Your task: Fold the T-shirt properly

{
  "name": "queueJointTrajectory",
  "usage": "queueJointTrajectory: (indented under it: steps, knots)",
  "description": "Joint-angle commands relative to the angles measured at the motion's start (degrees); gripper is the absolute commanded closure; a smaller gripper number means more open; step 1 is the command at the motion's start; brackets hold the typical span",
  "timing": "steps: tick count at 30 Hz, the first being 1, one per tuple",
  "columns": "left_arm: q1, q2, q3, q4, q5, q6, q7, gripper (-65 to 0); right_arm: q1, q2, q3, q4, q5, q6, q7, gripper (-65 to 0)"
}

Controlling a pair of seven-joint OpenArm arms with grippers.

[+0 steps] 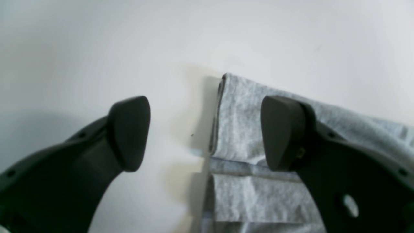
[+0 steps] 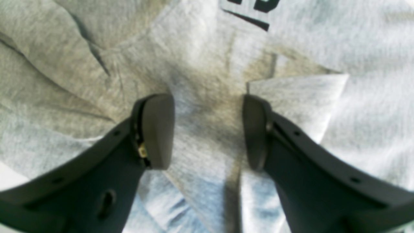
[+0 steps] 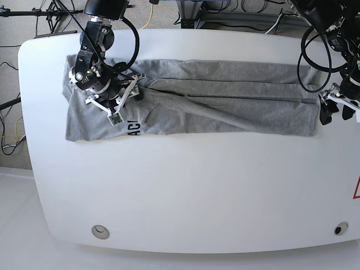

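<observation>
The heather-grey T-shirt [image 3: 225, 95] lies as a long folded band across the far half of the white table [image 3: 180, 185]. Black lettering [image 3: 133, 127] shows near its left end. My right gripper [image 3: 130, 97] hovers over that left part. In the right wrist view the gripper [image 2: 207, 129] is open, with rumpled cloth [image 2: 207, 97] and a folded corner under the gap between its fingers. My left gripper [image 3: 336, 113] is at the shirt's right end. It is wide open [image 1: 207, 132], straddling the layered edge [image 1: 239, 129]. One finger [image 1: 283, 132] is over cloth and the other finger [image 1: 129, 132] is over bare table.
Cables and stand legs [image 3: 50, 11] run behind the table's far edge. A red triangle sticker [image 3: 356, 188] marks the right edge. Two round caps [image 3: 100, 230] sit near the front edge. Bare white table stretches in front of the shirt.
</observation>
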Motion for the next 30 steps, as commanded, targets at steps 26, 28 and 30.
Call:
queueJointTrajectory:
  steps: [26, 28, 30]
  knots:
    - [1.34, 2.39, -0.29, -12.86, -0.84, -0.12, -7.20, -50.5, 0.44, 0.24, 0.04, 0.88, 0.41, 0.32, -0.40, -33.1]
    - [1.17, 1.95, 1.11, -14.62, -0.05, -0.12, -7.28, -50.5, 0.44, 0.24, 0.04, 0.97, 0.41, 0.32, -0.40, -33.1]
    - [0.99, 2.04, 2.17, -16.29, 1.10, -0.12, -7.37, -50.5, 0.44, 0.24, 0.04, 0.97, 0.50, 0.32, -0.40, -33.1]
